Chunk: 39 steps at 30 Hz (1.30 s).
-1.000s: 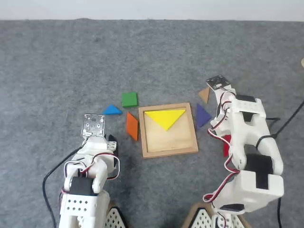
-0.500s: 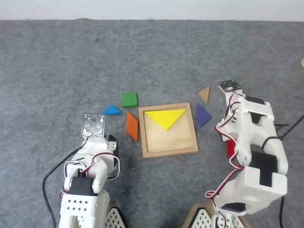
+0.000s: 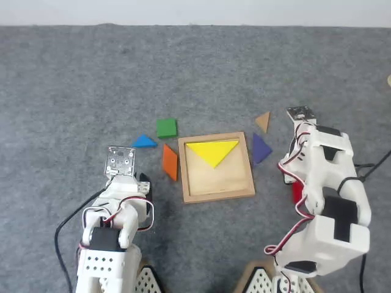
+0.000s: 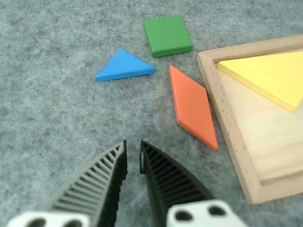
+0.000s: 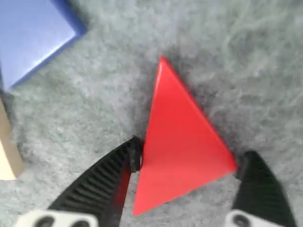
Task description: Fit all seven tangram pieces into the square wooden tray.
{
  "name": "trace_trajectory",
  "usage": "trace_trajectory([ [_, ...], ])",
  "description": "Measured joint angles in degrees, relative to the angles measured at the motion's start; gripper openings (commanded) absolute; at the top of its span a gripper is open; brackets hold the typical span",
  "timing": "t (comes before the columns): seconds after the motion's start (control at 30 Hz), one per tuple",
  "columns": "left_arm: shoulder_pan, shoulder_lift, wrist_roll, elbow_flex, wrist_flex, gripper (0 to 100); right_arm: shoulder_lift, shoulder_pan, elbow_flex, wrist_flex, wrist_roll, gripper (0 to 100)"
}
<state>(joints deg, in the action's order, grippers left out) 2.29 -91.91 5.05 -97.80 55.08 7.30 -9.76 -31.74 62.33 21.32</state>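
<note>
7 pieces are in play, and 1 of them, the flat red wooden triangle (image 5: 182, 142), lies on the grey felt worktop (image 3: 91, 79) right between the jaws of my right pincer (image 5: 189, 160). That pincer stands wide and straddles the piece. One fingertip (image 5: 134, 156) sits at one edge, and the other is just beside the far corner. It is not clamped on yet.

I judge the triangle to be light, rigid and smooth-faced. It is too thin to leave much edge to bite, so I would squeeze across it from a straight edge to the opposite corner, low against the felt, or it may pivot out.

My left pincer (image 4: 132, 147) is nearly closed, with a slim gap between the jaws. It holds nothing and hangs over bare felt.

Just beyond it lies the orange wooden parallelogram (image 4: 193, 106), close beside the rim of the square wooden tray (image 4: 222, 118). The large yellow wooden triangle (image 4: 267, 75) already lies inside that tray.

Farther out are the blue wooden triangle (image 4: 124, 67) and then the green wooden square (image 4: 167, 35).

On the tray's other side lies the purple wooden triangle (image 3: 261, 148). The small tan wooden triangle (image 3: 263, 121) lies beyond it.
</note>
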Motion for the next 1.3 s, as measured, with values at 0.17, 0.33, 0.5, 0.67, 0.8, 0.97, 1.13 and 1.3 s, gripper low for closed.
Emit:
trace_trajectory([
  [0.17, 0.00, 0.00, 0.00, 0.00, 0.00, 5, -0.70, -0.35, -0.09, 0.00, 0.00, 15.8],
  [0.33, 0.00, 0.00, 0.00, 0.00, 0.00, 5, -0.70, -0.44, -0.09, 0.00, 0.09, 10.5],
  [0.5, 0.00, 0.00, 0.00, 0.00, 0.00, 5, -0.79, -0.44, -0.09, -0.09, -0.09, 5.3],
  [0.67, 0.00, 0.00, 0.00, 0.00, 0.00, 5, -0.26, -0.53, 0.79, -0.09, -0.97, 5.3],
  [0.8, 0.00, 0.00, 0.00, 0.00, 0.00, 5, 0.26, -0.18, 2.37, 0.79, -3.43, 5.3],
  [0.97, 0.00, 0.00, 0.00, 0.00, 0.00, 5, 0.62, 3.96, 6.95, 6.95, -4.31, 5.2],
  [1.13, 0.00, 0.00, 0.00, 0.00, 0.00, 5, 0.62, 7.82, 12.22, 10.81, -8.18, 5.1],
  [1.3, 0.00, 0.00, 0.00, 0.00, 0.00, 5, 0.62, 12.92, 17.14, 13.63, -10.55, 5.0],
])
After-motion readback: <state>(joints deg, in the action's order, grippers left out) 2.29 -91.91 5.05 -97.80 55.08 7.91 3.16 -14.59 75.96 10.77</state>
